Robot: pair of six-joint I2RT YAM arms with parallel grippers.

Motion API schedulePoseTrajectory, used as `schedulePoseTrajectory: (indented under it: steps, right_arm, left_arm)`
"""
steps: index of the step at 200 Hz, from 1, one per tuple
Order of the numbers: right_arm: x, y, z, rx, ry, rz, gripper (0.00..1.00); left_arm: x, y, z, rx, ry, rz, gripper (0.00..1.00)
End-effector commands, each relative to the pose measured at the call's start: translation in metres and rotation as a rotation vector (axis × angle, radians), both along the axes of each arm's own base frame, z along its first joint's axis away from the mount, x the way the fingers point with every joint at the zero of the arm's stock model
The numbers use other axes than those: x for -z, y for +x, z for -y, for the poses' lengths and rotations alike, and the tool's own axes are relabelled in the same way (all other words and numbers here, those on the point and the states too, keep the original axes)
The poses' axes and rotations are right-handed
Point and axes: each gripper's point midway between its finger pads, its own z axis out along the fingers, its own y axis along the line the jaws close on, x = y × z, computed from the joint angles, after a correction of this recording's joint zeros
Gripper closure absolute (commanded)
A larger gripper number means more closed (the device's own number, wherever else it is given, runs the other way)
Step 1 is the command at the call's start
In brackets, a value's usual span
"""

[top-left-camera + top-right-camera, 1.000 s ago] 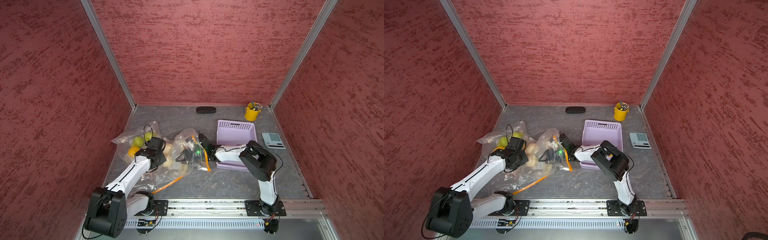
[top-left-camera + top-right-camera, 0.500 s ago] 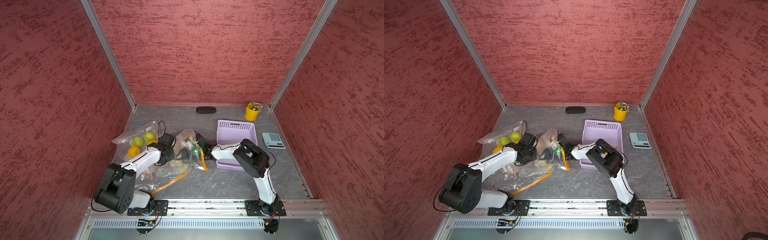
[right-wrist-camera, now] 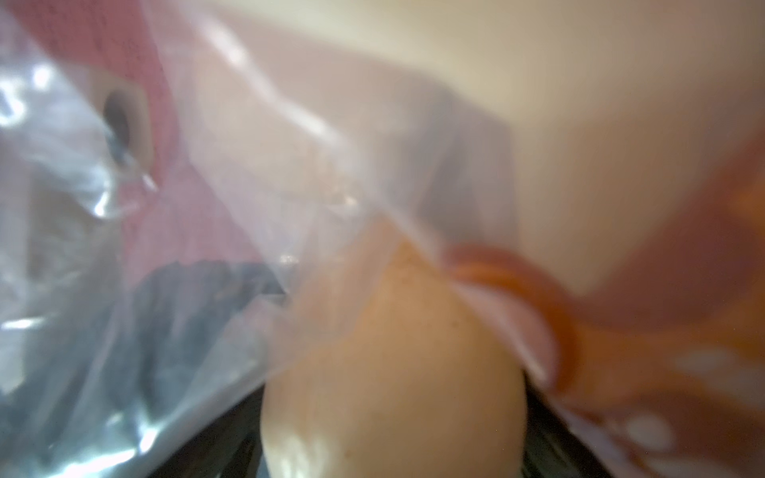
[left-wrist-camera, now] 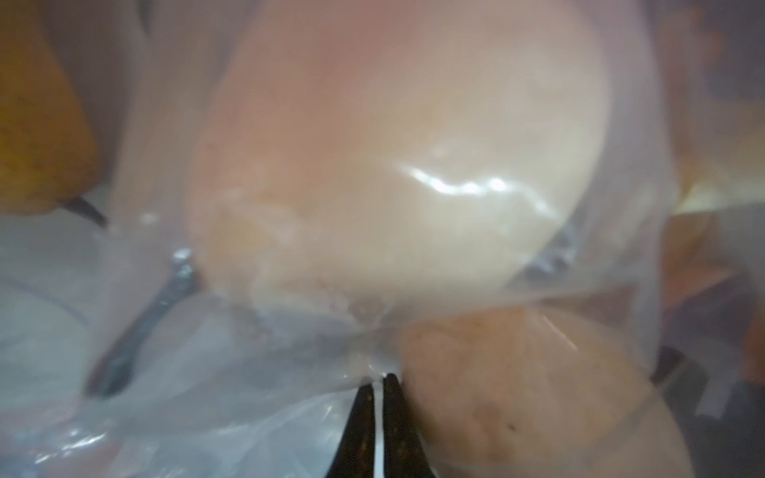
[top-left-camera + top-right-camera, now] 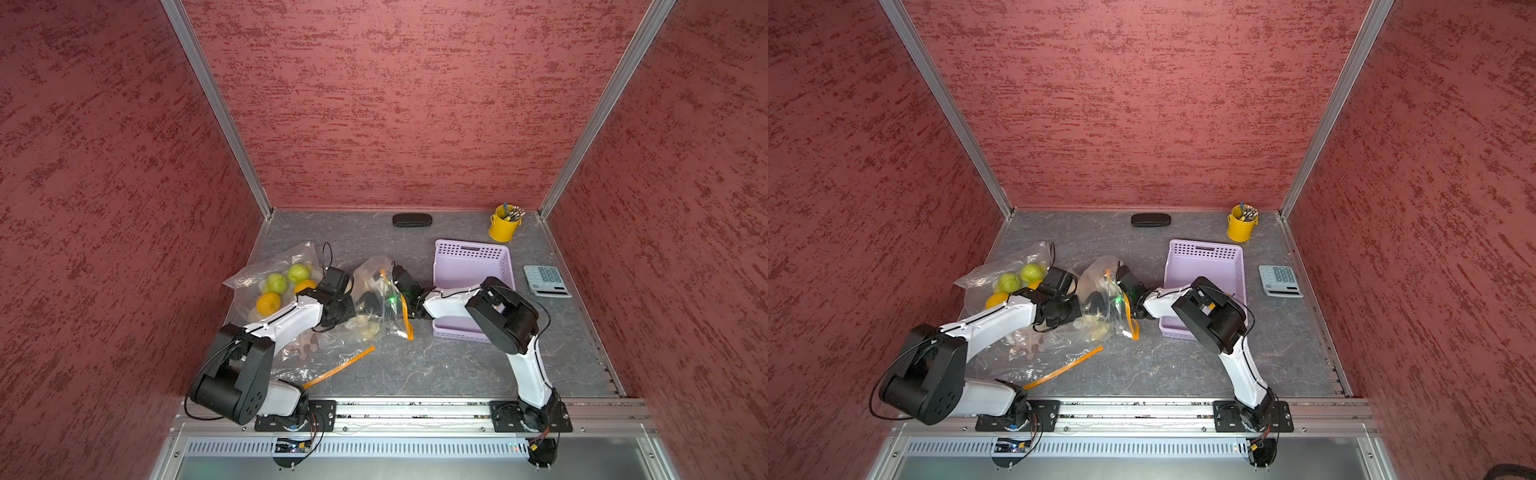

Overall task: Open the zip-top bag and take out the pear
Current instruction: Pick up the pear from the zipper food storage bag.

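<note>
The left gripper (image 4: 378, 378) is pressed together, pinching the clear zip-top bag (image 5: 374, 272) on the worktop (image 5: 436, 370). The right gripper (image 3: 391, 430) is open around the pear (image 3: 393, 351) inside the bag.

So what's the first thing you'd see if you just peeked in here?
Two white-and-black robot arms, the left arm and the right arm, meet at a crinkly clear bag in the middle of the grey table. Next come the bright green and orange fruit in another clear bag by the left arm, and the purple basket on the right.
</note>
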Motion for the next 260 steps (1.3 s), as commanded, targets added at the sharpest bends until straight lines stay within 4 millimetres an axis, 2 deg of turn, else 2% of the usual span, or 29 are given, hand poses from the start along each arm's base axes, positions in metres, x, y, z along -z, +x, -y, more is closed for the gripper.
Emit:
schedulePoseTrajectory:
  steps: [1, 45, 70, 93, 109, 123, 133, 159, 170, 190, 207, 234, 260]
  right_arm:
    - [0.016, 0.013, 0.010, 0.076, -0.052, 0.039, 0.26]
    - [-0.024, 0.004, 0.022, 0.041, -0.048, 0.137, 0.38]
    - [-0.045, -0.008, 0.027, -0.015, -0.031, 0.149, 0.38]
    - [-0.049, -0.015, 0.035, -0.030, -0.024, 0.134, 0.38]
    - [-0.044, -0.015, 0.042, -0.016, -0.038, 0.131, 0.38]
    - [-0.043, -0.015, 0.046, -0.009, -0.032, 0.122, 0.39]
    - [-0.047, -0.015, 0.048, -0.002, -0.018, 0.127, 0.39]
    - [-0.058, -0.019, 0.052, -0.026, 0.030, 0.109, 0.39]
    - [-0.057, -0.023, 0.055, -0.030, 0.021, 0.104, 0.39]
    - [-0.056, -0.028, 0.059, -0.038, 0.024, 0.096, 0.39]
    - [-0.052, -0.029, 0.059, -0.042, 0.020, 0.085, 0.39]
    - [-0.048, -0.028, 0.056, -0.041, 0.025, 0.070, 0.40]
    - [-0.050, -0.027, 0.055, -0.042, 0.031, 0.075, 0.41]
  left_arm:
    - [0.000, -0.005, 0.009, 0.035, -0.046, 0.000, 0.97]
    - [-0.008, -0.001, -0.014, -0.029, -0.033, 0.034, 0.97]
    - [-0.008, 0.005, -0.020, -0.049, -0.023, 0.037, 0.97]
    - [-0.011, 0.009, -0.023, -0.069, -0.022, 0.044, 1.00]
    - [-0.029, 0.010, -0.022, -0.098, -0.069, 0.106, 0.95]
    - [-0.050, 0.008, -0.021, -0.100, -0.093, 0.164, 0.95]
    - [-0.057, 0.008, -0.021, -0.086, -0.093, 0.173, 0.95]
    - [-0.052, 0.010, -0.034, -0.109, -0.040, 0.149, 0.99]
    - [-0.061, 0.010, -0.029, -0.107, -0.075, 0.175, 0.97]
    - [-0.079, -0.007, 0.003, -0.047, -0.188, 0.175, 0.95]
    - [-0.072, -0.027, 0.019, -0.021, -0.223, 0.122, 0.95]
    - [-0.058, -0.047, 0.037, 0.017, -0.291, 0.056, 0.97]
    - [-0.014, -0.062, 0.041, 0.034, -0.215, -0.057, 1.00]
